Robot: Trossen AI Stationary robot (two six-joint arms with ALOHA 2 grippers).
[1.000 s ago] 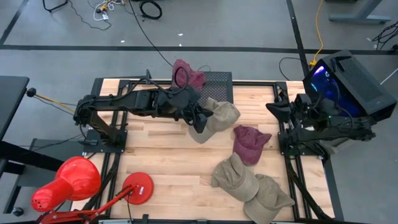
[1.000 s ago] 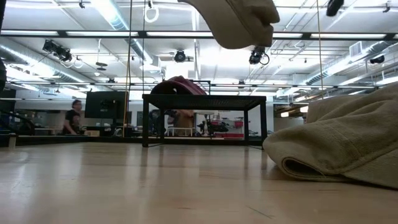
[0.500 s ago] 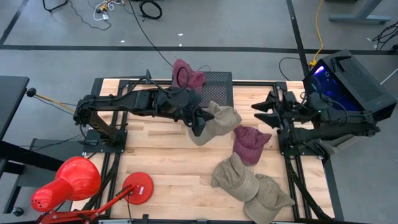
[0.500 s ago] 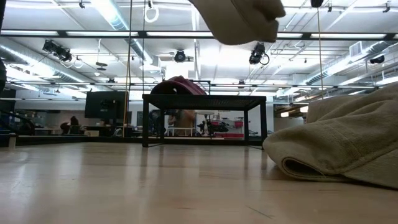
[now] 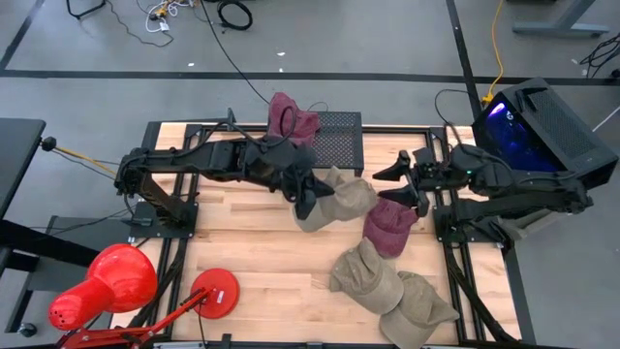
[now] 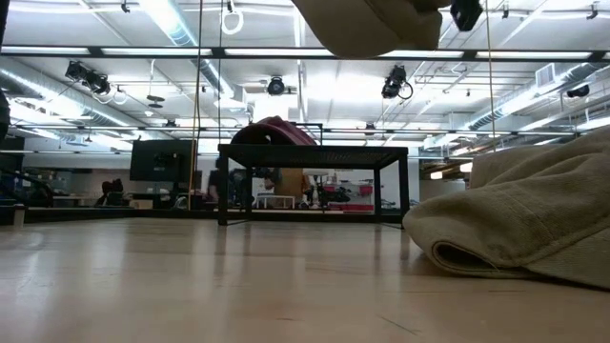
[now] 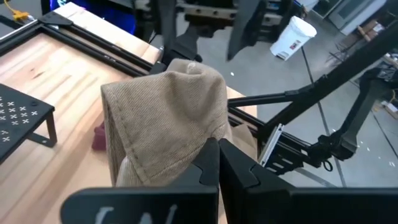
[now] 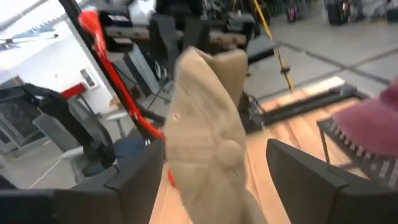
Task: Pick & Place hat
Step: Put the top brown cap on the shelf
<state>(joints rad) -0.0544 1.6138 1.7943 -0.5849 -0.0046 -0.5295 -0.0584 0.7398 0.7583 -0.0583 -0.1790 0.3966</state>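
While your left gripper [image 5: 308,199] hangs over the middle of the pale wooden table [image 5: 242,242], its jaws are clenched on a tan cotton cap [image 5: 334,197], lifted clear of the boards. Your right gripper [image 5: 395,184] faces that cap from just beside it, fingers spread wide, holding nothing. A maroon cloth cap [image 5: 389,223] lies under the right gripper. Another maroon cap [image 5: 289,116] sits on the black perforated metal stand [image 5: 339,141]. Two more tan caps [image 5: 387,286] lie at the near edge.
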